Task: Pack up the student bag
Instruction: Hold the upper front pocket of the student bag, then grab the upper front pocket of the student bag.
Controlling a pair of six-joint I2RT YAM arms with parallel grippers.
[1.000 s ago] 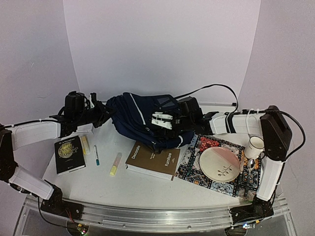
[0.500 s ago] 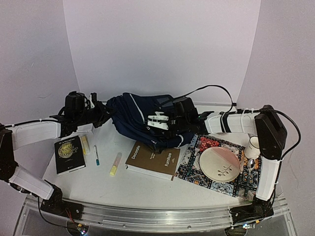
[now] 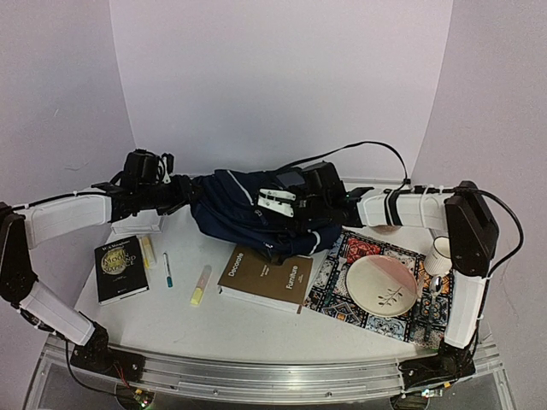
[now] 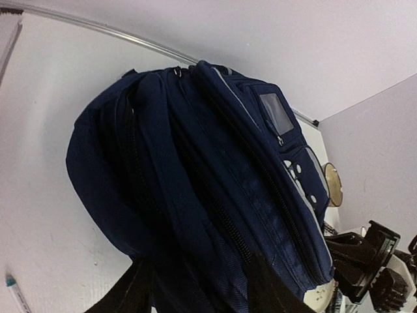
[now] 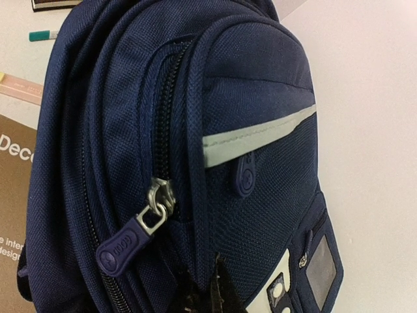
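Right pincer (image 5: 208,290) clenched on student bag (image 3: 235,218), left pincer (image 3: 186,195) unclear, white table (image 3: 214,320), pale lilac walls (image 3: 282,77)

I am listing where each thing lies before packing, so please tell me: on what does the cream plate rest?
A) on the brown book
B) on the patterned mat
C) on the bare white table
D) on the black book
B: in the top view the cream plate lies flat on the patterned mat, whose coloured pattern shows on several sides of it.
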